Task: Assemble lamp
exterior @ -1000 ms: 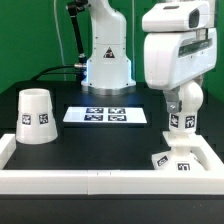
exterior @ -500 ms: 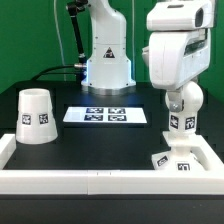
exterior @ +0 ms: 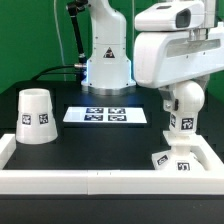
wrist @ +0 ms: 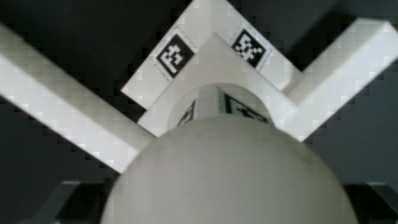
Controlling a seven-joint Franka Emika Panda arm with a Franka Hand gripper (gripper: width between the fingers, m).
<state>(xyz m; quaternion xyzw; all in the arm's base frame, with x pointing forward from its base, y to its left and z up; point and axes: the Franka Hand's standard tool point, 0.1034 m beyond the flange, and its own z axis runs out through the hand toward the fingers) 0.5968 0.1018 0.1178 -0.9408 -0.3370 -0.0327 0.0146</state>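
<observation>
Wrist view: fingers not made out. Only dim dark shapes sit at the frame's lower corners, but the exterior view shows them below the wrist housing (exterior: 180, 45), at the sides of the bulb. Directly beneath the camera is the bulb (wrist: 222, 170), its rounded top filling most of the picture. It stands upright on the stepped base (wrist: 205, 60), which appears to sit in the corner where two runs of the white wall (wrist: 63, 85) meet. In the exterior view this stack is at about 4 o'clock on the tabletop (exterior: 90, 145). The marker board (exterior: 105, 115) lies near centre, and the shade (exterior: 36, 115) stands mouth-down at 9 o'clock, well apart from the rest. Handling, by judgement: the bulb is probably light, stiff hollow plastic with a smooth, curved skin, so it is likely to slip. Best hold is across the widest part of the ball, or on the straighter neck just above the base. The base is light too and may turn with it unless the corner braces it. Against the frame half a second back, the wrist housing presents broader and reaches further toward 9 o'clock, which suggests a wrist rotation. The bulb has turned in place; base and shade show no shift.
</observation>
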